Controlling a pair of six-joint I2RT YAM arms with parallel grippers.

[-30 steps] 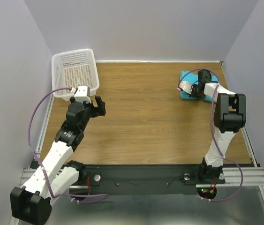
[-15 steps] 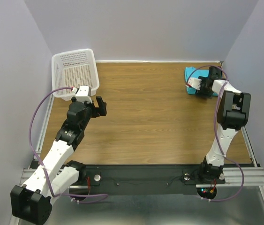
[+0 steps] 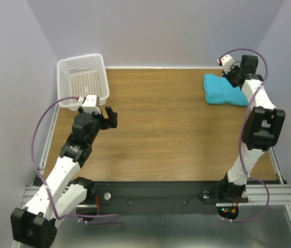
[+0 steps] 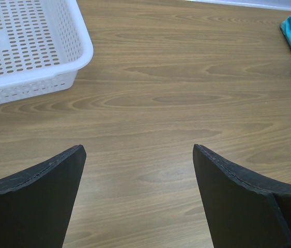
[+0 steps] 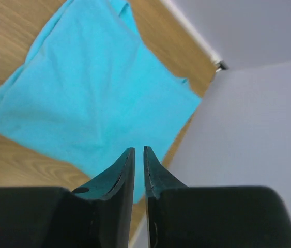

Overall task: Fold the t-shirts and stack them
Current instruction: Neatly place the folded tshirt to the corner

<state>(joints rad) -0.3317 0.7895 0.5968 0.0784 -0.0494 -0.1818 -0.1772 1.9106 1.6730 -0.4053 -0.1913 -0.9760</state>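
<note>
One folded t-shirt (image 3: 221, 91) lies at the desk's (image 3: 161, 116) far right corner, long axis left-to-right. The right gripper (image 5: 139, 150), pinched together and empty, hangs above its far edge. The left gripper (image 4: 137, 149) is spread wide, well apart.

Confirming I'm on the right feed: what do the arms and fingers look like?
The left arm and right arm have white shells with black joints; a purple cable loops along each. The left fingers and right fingers are matte black with curved inner edges. Red and green lights glow by the right base.
</note>
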